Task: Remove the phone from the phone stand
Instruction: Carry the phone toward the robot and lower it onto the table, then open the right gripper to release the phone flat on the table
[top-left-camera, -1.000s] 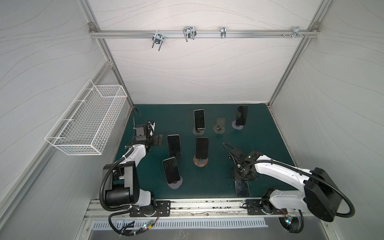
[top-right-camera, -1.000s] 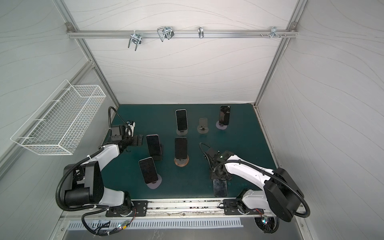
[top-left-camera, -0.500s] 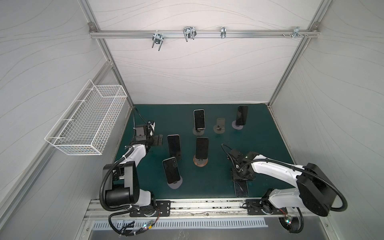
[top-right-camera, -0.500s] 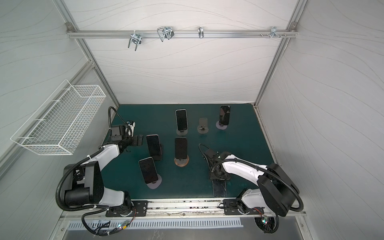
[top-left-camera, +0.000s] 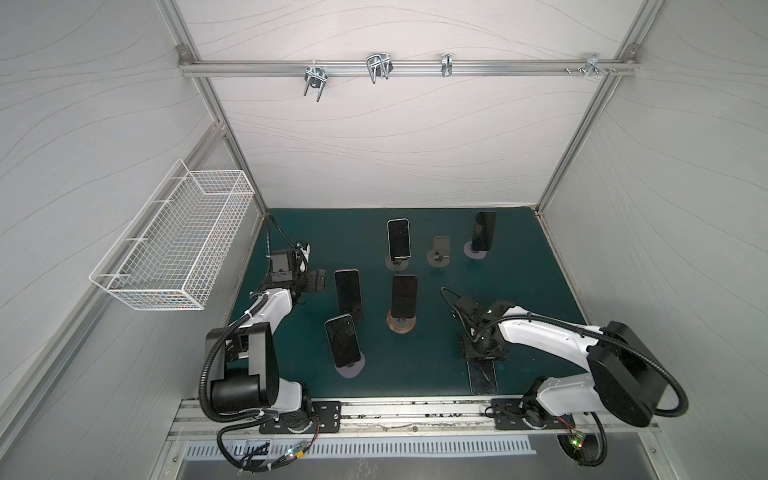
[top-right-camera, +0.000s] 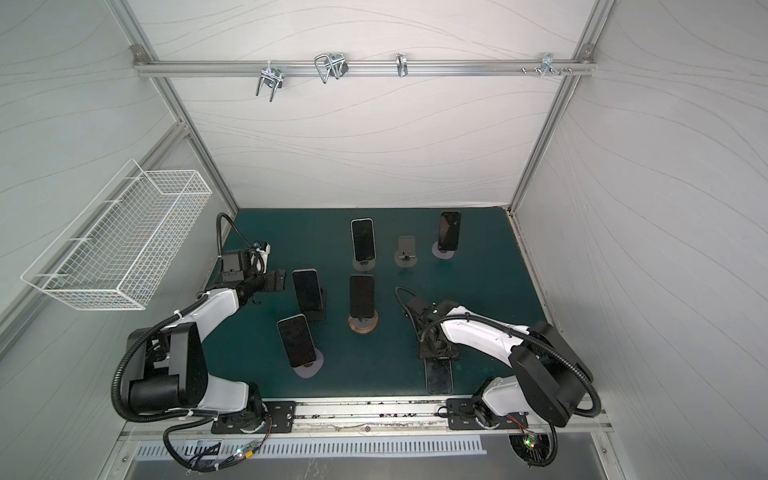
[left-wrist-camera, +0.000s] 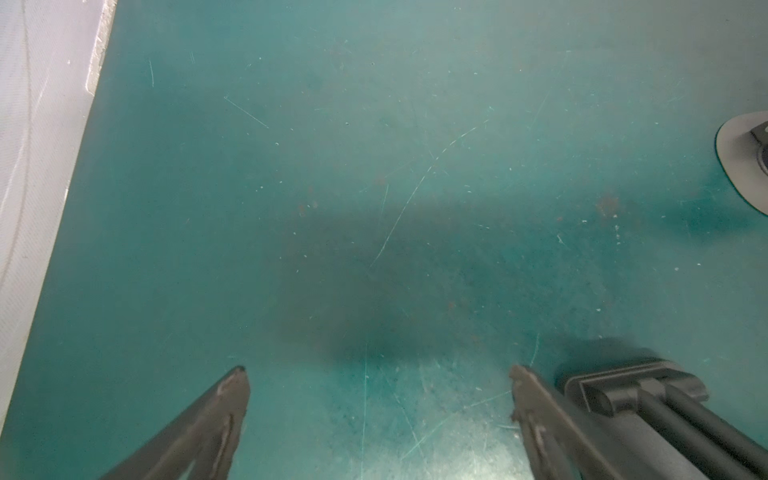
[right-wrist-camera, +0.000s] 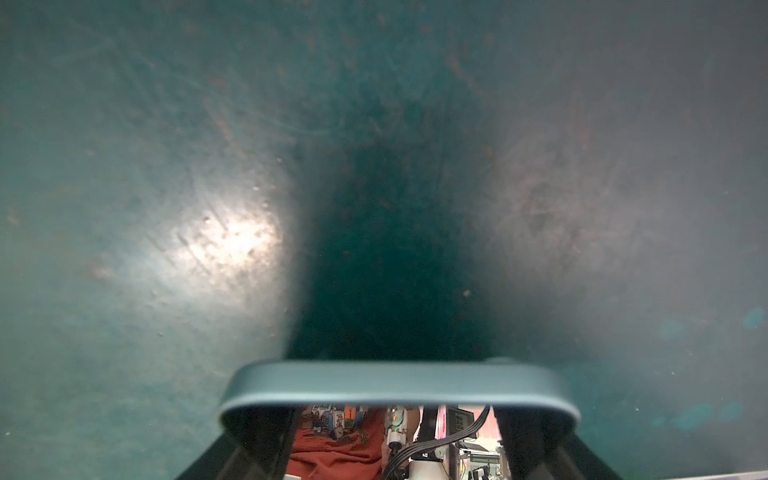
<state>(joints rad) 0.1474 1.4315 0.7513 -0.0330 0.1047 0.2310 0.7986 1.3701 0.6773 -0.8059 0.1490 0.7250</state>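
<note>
Left arm is reaching forward along the left side, with its elbow folded above its base. Left gripper is angling toward the right, its fingers standing wide apart and holding nothing.

Right arm is stretching leftward, wrist bending steeply down. Right gripper is pointing downward, its fingers bracketing the end of a phone. Whether they are pressing on it is not discernible.

No readable text, labels, brands or numbers, reflection on the phone too blurred to read
</note>
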